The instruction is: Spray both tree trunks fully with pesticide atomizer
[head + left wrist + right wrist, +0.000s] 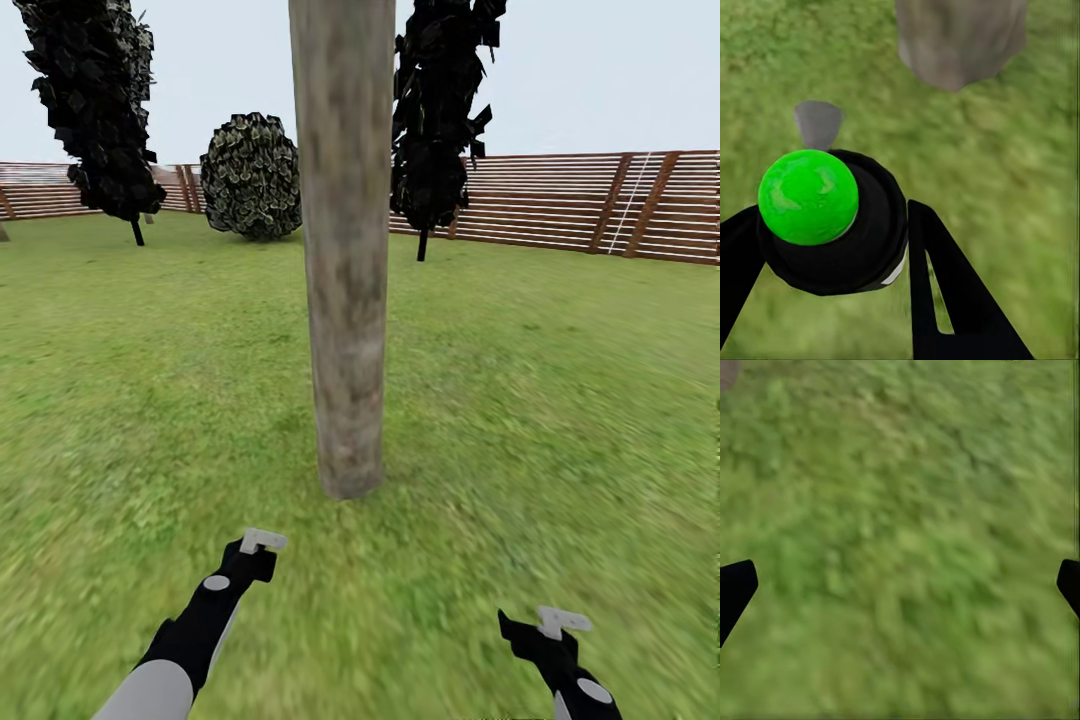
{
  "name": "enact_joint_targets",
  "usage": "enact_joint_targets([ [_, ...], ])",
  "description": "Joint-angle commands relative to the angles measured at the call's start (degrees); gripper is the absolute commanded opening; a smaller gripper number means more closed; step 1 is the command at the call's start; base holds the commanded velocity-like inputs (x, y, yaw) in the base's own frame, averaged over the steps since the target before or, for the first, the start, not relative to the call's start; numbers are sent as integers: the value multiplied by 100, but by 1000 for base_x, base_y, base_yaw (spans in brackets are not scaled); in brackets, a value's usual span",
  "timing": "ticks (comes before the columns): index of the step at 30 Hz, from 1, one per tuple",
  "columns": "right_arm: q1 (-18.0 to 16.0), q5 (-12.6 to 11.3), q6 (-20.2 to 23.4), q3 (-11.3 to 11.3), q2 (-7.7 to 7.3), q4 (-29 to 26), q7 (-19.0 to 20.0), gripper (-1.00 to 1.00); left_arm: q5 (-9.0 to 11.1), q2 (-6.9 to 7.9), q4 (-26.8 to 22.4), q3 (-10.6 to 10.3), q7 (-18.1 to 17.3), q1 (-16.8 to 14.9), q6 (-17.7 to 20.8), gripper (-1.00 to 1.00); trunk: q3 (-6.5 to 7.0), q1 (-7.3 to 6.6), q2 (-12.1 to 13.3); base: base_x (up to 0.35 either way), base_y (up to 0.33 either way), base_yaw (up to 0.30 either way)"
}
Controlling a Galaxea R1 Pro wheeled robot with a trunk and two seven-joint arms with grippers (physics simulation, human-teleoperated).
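The left gripper (832,247) clasps the atomizer (832,225), green-capped, near a pale tree trunk (343,250) mid-lawn. The right gripper (900,585) hangs wide, empty. Spraying seems next: aim the nozzle at the trunk.

Trunk (345,250) ctr on grass (560,400); bush (251,176), fence (600,205) behind.

Our head camera looking forward and down, close on the tree trunk (342,250), our left wrist camera low over the grass (1020,187), sharing that trunk's base, our right wrist camera facing grass.
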Motion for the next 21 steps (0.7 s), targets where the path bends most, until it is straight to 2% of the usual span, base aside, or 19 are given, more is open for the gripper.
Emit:
enact_joint_targets([
  [1,0,0,-23,-6,-6,-6,3,100,9,-33,-1,18,25,-4,24,-100,3,0,0,0,0,-193],
  [5,0,-12,-197,-7,-46,-23,29,100,85,-67,-5,41,53,-13,412,-100,17,0,0,0,0,-218],
  [8,3,-4,-790,-6,-69,9,37,100,132,-52,-5,42,59,-43,1225,-100,27,0,0,0,0,-236],
  [11,61,1,-1230,-3,-78,67,39,100,141,-45,-6,42,61,-80,1629,-100,37,0,0,0,0,-248],
  [14,89,0,-1334,1,-74,263,35,100,133,-41,-7,56,54,-76,1793,-100,44,0,0,0,0,-143],
  [21,97,-6,-1364,-5,-50,416,-11,100,144,-24,-13,27,7,-25,1861,-100,46,0,0,0,0,-61],
])
